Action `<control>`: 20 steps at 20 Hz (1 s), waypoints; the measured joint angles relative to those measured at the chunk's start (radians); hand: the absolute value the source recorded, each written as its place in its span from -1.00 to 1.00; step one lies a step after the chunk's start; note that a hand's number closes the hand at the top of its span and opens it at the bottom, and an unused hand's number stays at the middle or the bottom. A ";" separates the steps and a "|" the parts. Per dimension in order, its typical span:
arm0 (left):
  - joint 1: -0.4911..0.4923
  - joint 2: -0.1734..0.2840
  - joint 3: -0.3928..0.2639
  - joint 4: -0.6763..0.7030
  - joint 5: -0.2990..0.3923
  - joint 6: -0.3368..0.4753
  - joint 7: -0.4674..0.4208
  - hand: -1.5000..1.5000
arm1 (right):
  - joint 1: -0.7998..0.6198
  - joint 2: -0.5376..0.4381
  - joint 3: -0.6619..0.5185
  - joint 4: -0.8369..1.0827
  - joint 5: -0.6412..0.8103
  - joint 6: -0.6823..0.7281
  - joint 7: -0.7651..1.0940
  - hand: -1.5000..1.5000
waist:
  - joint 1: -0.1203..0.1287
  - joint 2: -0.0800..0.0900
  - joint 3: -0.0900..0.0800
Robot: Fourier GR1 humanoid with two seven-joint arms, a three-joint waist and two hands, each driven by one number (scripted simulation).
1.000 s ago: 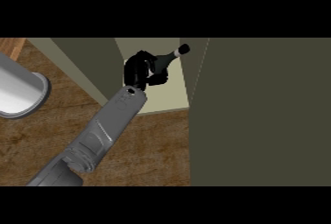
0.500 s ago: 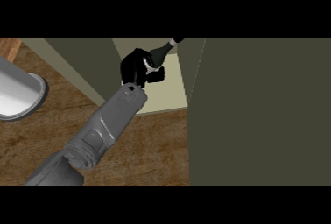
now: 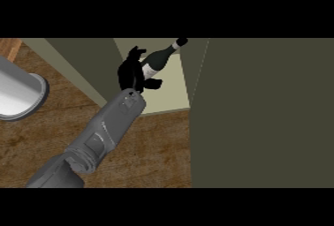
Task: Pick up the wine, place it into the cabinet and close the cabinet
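Hand (image 3: 132,74): the only one in view, reaching from the near left to the far middle, fingers opened, letting go of the wine bottle.
Wine bottle (image 3: 157,62): tilted, neck pointing far right, inside the open cabinet (image 3: 171,95).
Cabinet door (image 3: 261,114): right.
Worktop (image 3: 153,150): brown, wood-grained.
Grey cylinder (image 3: 16,90): far left.

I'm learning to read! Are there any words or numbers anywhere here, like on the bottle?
Wine bottle: it has a pale label, but whatever is on it is too blurred to read.
Cabinet, counter, grey cylinder, forearm and hand: no words, numbers or signs.
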 measured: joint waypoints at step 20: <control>0.091 0.000 0.142 -0.232 0.124 0.014 -0.230 -1.00 | 0.045 -0.013 0.014 -0.008 -0.023 -0.012 0.002 -1.00 | 0.044 -0.014 -0.002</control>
